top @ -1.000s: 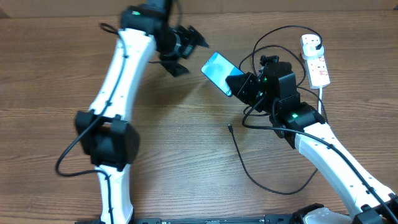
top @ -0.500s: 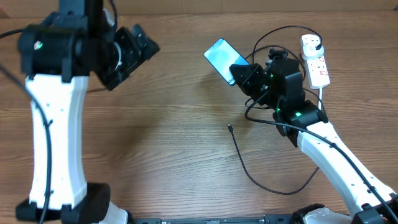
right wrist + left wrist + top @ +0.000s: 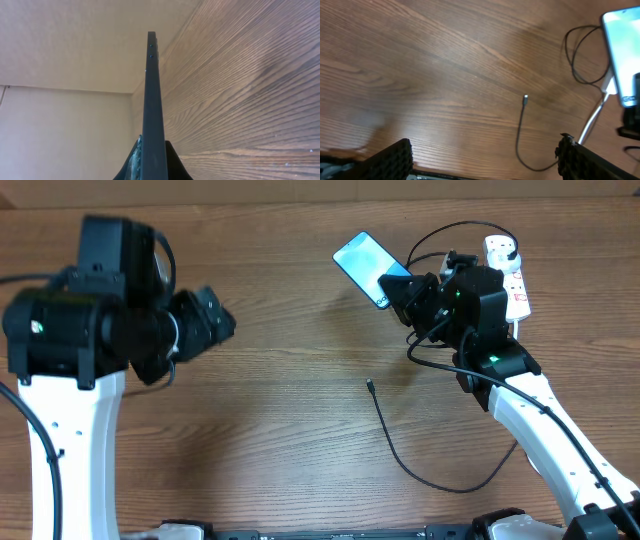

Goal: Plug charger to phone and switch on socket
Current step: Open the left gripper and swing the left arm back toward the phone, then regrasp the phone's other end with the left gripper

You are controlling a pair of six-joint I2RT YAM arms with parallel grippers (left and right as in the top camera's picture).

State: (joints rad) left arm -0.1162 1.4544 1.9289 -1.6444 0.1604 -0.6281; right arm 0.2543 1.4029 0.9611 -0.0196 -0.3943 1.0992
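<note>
The right gripper [image 3: 398,290] pinched the phone [image 3: 362,262] by one end, near the table's [image 3: 300,430] far edge, right of centre. The wrist view showed the phone edge-on between the pressed fingers. The left gripper [image 3: 208,322], spread and empty, hovered towards the left edge. The charger [image 3: 383,420] lay slack at mid-table with its connector tip [image 3: 370,386] free. The socket [image 3: 507,278] sat by the far right corner.

The best move appeared to be for the left gripper to pinch just behind the tip and line it up with the phone's port while the right held steady.

A second earlier, the left arm had been at the far centre and the phone slightly nearer. The cable had not moved.
</note>
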